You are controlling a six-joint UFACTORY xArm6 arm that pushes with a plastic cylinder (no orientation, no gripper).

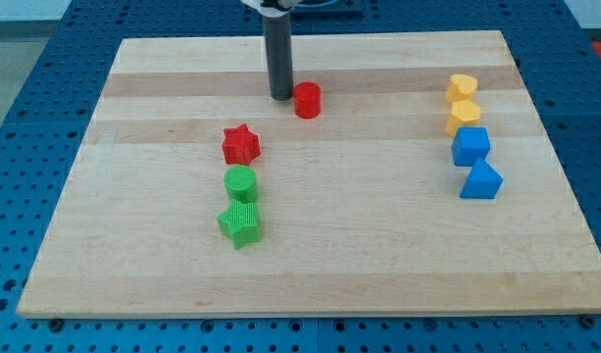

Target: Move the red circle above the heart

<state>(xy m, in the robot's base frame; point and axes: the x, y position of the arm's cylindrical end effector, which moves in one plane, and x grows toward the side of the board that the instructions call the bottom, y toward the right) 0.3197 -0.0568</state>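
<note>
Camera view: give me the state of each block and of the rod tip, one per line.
my tip: on the board, just left of the red circle
red circle: upright, beside the tip
red star: flat, by the green circle
green circle: against the green star
green star: below it
yellow blocks: adjacent pair in view
blue blocks: adjacent pair

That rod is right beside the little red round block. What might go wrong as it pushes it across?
My tip sits at the red circle's left edge; an off-centre push may let the round block slip aside. The yellow blocks stand in a row just beyond the blue ones, so overshooting could knock them apart.
</note>
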